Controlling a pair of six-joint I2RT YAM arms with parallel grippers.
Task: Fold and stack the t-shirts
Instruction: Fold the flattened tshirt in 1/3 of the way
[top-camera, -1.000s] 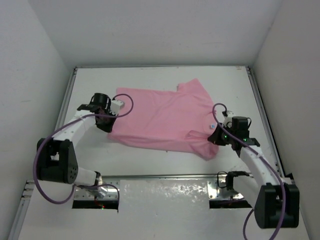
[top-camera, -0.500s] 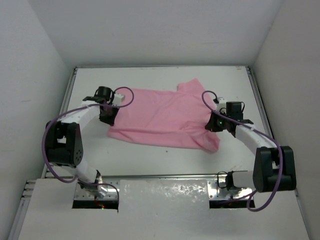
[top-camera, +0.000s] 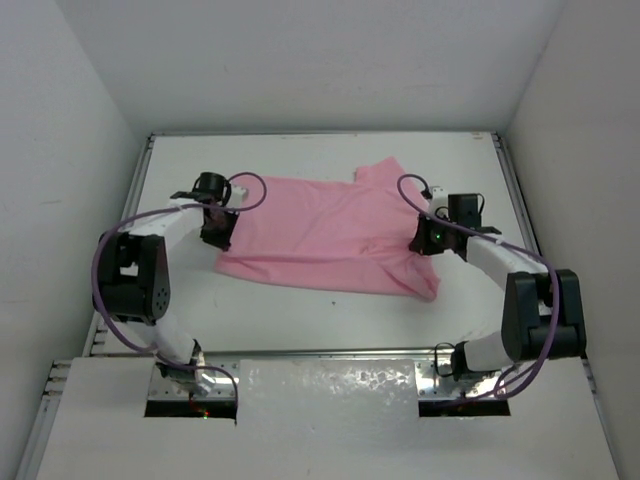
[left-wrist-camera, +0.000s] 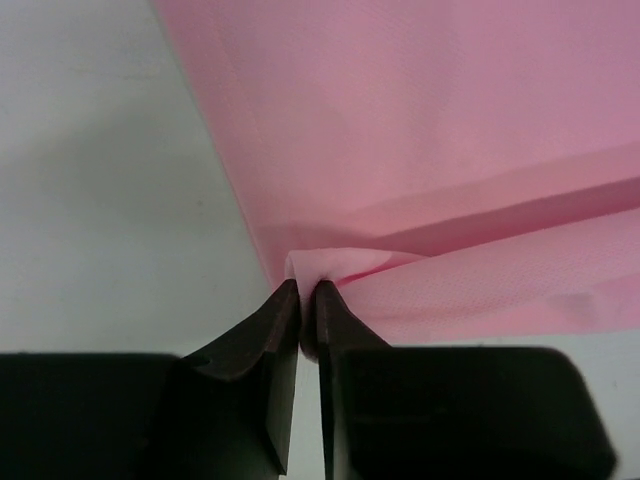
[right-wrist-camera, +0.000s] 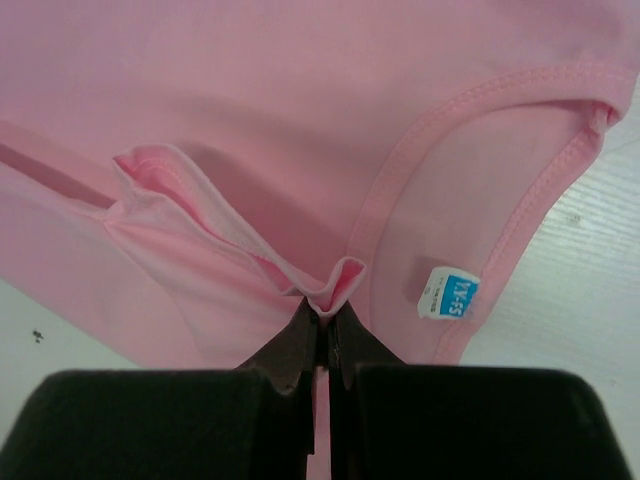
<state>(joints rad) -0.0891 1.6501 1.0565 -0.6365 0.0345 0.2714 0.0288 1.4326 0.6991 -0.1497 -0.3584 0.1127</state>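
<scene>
Table (top-camera: 300, 155): white, with walls on the left, far and right sides; it carries the one garment.
Left claw (left-wrist-camera: 305, 290): at the left edge of the cloth, on the table's left half. Its jaws are drawn almost together and nip a small pucker of pink fabric at the very tips.
Left-side crease: in the left wrist view, a straight folded ridge runs from the pinched pucker off to the right across the cloth.
T-shirt (top-camera: 320, 235): plain light pink, lying across the middle of the table between the two claws, with bare table on all sides. One sleeve (top-camera: 385, 172) points toward the far edge. The lower right corner droops toward the near edge.
Right claw (right-wrist-camera: 330, 310): at the right edge of the cloth, on the table's right half. Its jaws are closed tight on a raised fold of pink fabric beside the neckline (right-wrist-camera: 400, 190).
Neck label (right-wrist-camera: 447, 295): small, white and blue, inside the neck opening just right of the pinched fold.
</scene>
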